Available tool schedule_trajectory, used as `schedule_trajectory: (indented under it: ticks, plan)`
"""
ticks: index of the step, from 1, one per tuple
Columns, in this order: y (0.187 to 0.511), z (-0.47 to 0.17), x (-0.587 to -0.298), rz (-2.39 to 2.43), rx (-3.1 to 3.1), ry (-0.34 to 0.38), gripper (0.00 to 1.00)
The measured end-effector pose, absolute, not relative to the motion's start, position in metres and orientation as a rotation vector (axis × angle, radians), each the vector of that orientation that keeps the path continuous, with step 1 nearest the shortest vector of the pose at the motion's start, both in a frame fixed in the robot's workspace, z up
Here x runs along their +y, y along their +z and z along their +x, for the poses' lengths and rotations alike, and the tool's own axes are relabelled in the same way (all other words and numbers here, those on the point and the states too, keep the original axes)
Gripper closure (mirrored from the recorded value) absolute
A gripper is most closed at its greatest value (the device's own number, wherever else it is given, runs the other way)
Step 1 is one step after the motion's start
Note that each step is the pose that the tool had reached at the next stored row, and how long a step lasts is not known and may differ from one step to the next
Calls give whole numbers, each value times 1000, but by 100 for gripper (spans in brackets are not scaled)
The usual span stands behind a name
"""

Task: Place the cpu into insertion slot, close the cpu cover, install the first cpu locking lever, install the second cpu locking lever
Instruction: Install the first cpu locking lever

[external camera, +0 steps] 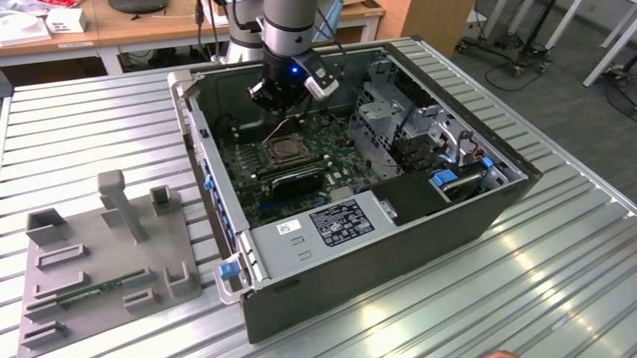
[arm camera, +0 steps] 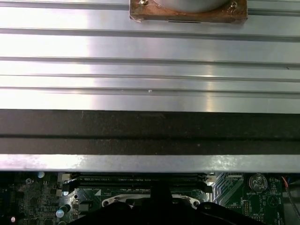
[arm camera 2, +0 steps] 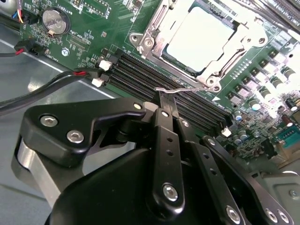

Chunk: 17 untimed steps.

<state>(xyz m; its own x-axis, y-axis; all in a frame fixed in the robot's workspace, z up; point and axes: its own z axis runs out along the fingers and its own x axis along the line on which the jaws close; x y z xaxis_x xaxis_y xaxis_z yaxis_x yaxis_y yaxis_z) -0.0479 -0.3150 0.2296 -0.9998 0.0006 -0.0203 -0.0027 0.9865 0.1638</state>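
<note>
Slippage off the thin silver wire locking lever [arm camera 2: 187,89] is the risk you should weigh first. The black gripper [arm camera 2: 166,95] has its jaws closed together with their tips right at the lever's bent end, and you cannot tell whether the wire is pinched between them or only pressed by them. A wire that thin looks springy, and if the contact is shallow it could jump free, scrape the green motherboard [arm camera 2: 93,33], or leave the thin square silver cpu cover [arm camera 2: 152,28] unclamped. The small flat silver-grey cpu [arm camera 2: 199,35] lies in the square black-rimmed insertion slot [arm camera 2: 180,60] with the cover lying flat around it, so the chip looks seated. The long black memory slots [arm camera 2: 140,75] run just beside the lever, right under the jaw tips, so a downward slip would likely land there. Red and black cables [arm camera 2: 47,82] trail near the gripper's body, and a round silver coin battery [arm camera 2: 52,21] sits further off. In the exterior view the gripper [external camera: 282,112] hangs inside the open black computer case [external camera: 348,261], with the silver drive cage [external camera: 383,112] close on the exterior view's right, leaving you little sideways room. A grey fixture tray [external camera: 100,246] rests on the ribbed metal bench [external camera: 100,119], well apart from the work.
</note>
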Motion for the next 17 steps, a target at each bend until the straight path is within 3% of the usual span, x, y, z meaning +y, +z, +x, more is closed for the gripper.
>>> schedule_trajectory:
  ticks: [17]
  plan:
    - [229,-57,-314,-2,3105,293,89]
